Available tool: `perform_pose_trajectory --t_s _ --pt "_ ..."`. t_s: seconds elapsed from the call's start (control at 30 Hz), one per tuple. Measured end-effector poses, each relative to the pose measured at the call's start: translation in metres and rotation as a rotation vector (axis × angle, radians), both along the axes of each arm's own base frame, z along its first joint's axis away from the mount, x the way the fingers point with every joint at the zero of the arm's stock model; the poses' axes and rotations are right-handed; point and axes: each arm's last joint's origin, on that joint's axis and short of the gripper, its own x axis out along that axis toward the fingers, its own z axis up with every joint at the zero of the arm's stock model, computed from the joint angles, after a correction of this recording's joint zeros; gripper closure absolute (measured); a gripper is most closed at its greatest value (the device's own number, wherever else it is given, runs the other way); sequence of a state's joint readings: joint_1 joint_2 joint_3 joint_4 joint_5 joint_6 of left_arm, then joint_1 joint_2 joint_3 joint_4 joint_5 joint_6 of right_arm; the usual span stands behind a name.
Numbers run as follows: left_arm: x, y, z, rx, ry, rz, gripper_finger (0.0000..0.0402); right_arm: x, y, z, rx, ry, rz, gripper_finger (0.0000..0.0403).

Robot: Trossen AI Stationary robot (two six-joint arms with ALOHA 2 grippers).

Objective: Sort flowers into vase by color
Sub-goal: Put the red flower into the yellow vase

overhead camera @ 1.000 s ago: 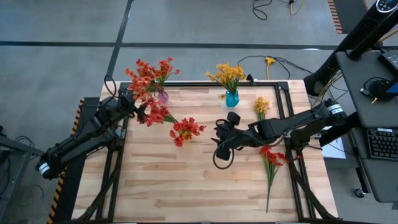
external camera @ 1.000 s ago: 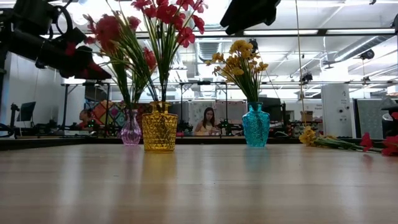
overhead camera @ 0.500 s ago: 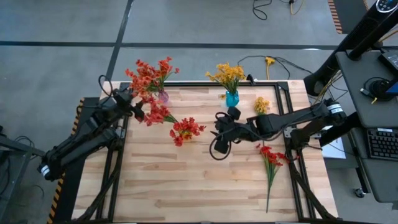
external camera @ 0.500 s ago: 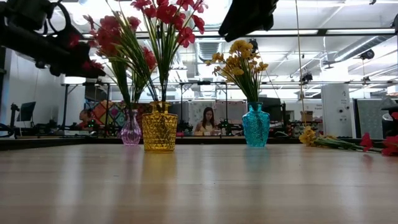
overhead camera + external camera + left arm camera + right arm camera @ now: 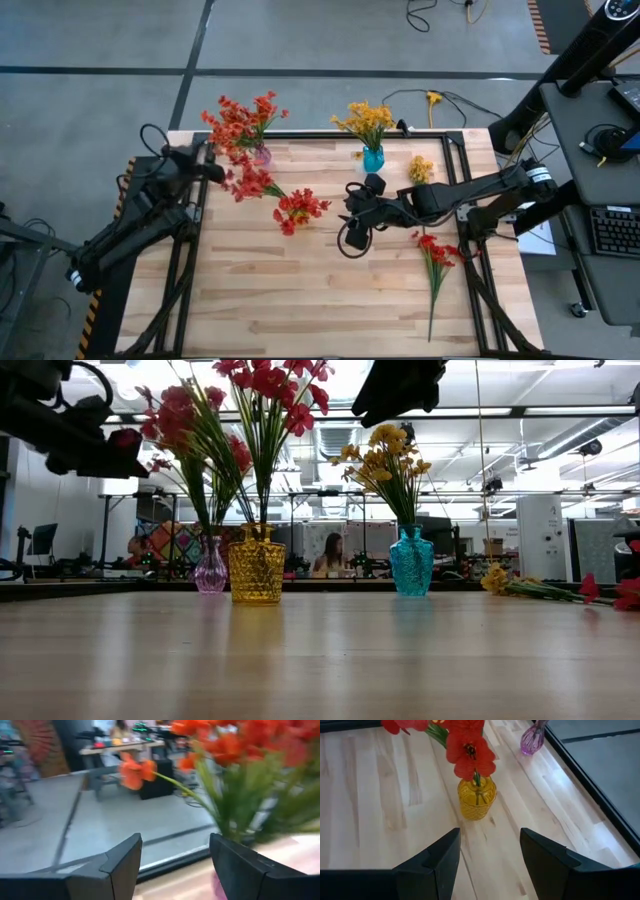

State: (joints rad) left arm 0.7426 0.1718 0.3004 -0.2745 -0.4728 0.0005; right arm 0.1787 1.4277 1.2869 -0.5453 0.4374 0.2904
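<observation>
My left claw (image 5: 205,168) hangs spread and empty at the desk's (image 5: 300,290) far left corner, beside the red flowers (image 5: 238,122) in the pink vase (image 5: 211,573). Next comes the yellow vase (image 5: 477,797), also holding red flowers (image 5: 297,208). At mid-desk my right claw (image 5: 352,205) hovers spread, holding nothing. Behind it the blue vase (image 5: 373,158) carries yellow flowers (image 5: 366,120). Farther right, a yellow sprig (image 5: 420,170) and a red sprig (image 5: 437,257) lie flat on the wood.
</observation>
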Motion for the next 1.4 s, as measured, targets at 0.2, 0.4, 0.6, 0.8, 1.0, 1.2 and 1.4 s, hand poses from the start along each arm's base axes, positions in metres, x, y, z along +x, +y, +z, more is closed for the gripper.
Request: perform_pose_trajectory --t_s 0.2,0.4,0.6,0.8,1.0,1.2,1.4 --pt "-0.005 0.001 0.004 0.047 -0.024 0.162 0.0184 0.000 0.000 0.000 -0.010 0.005 0.009 0.0204" --pt "-0.010 -0.002 0.029 0.167 -0.099 0.219 0.0184 -0.001 0.000 -0.001 -0.013 0.018 0.010 0.0204" --pt "-0.020 -0.014 0.069 0.264 -0.176 0.139 0.0184 -0.002 0.000 -0.002 -0.022 0.039 0.014 0.0204" --pt "-0.029 -0.030 0.113 0.373 -0.251 -0.107 0.0184 -0.002 0.000 -0.002 -0.047 0.052 0.038 0.0204" --pt "-0.032 -0.041 0.144 0.416 -0.278 -0.310 0.0184 -0.004 0.001 -0.014 -0.050 0.078 0.040 0.0204" --pt "-0.031 -0.049 0.167 0.431 -0.330 -0.522 0.0184 -0.008 0.007 -0.028 -0.010 0.085 0.019 0.0204" --pt "-0.019 -0.046 0.177 0.387 -0.375 -0.752 0.0184 -0.013 0.012 -0.036 0.062 0.121 0.001 0.0204"
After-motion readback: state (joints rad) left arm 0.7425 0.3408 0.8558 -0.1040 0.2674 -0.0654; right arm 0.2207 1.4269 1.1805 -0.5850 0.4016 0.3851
